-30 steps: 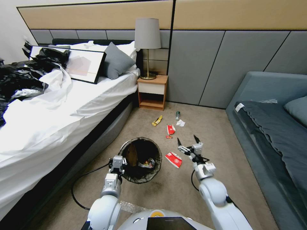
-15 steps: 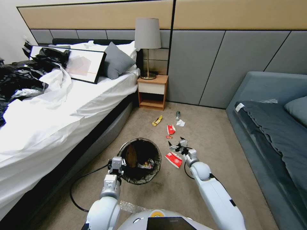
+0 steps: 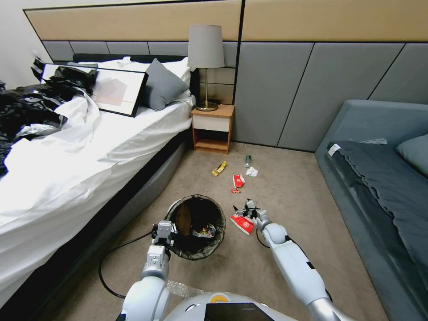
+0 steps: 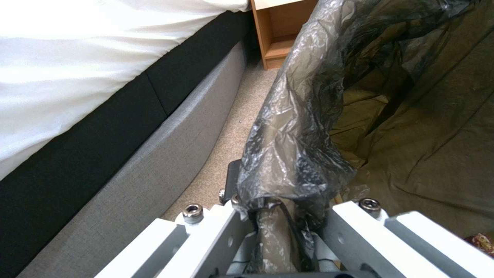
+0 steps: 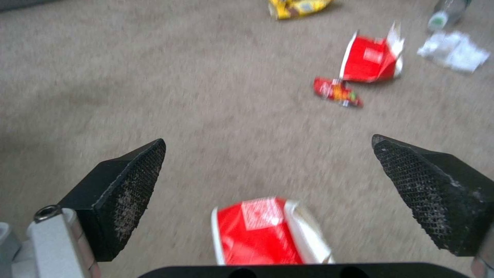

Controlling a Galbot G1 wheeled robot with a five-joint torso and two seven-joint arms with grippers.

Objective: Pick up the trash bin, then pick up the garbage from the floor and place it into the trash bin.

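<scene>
Litter [image 3: 241, 223] on beige carpet [image 3: 285, 191]

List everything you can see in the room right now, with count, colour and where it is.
bin: 1, black-lined, on the carpet by the bed.
red packets: 2, one under the right gripper, one farther off, with a small red scrap beside it.
yellow wrapper: 1, near the nightstand.
bottle: 1, clear, beyond the tissue.
tissue: 1, white, by the bottle.
bed: 1, white sheets, left.
nightstand: 1, wooden, by the wall.
lamp: 1, grey shade, on the nightstand.
sofa: 1, blue-grey, right.
left gripper: shut on the bin's rim.
right gripper: open, over the near packet.
</scene>
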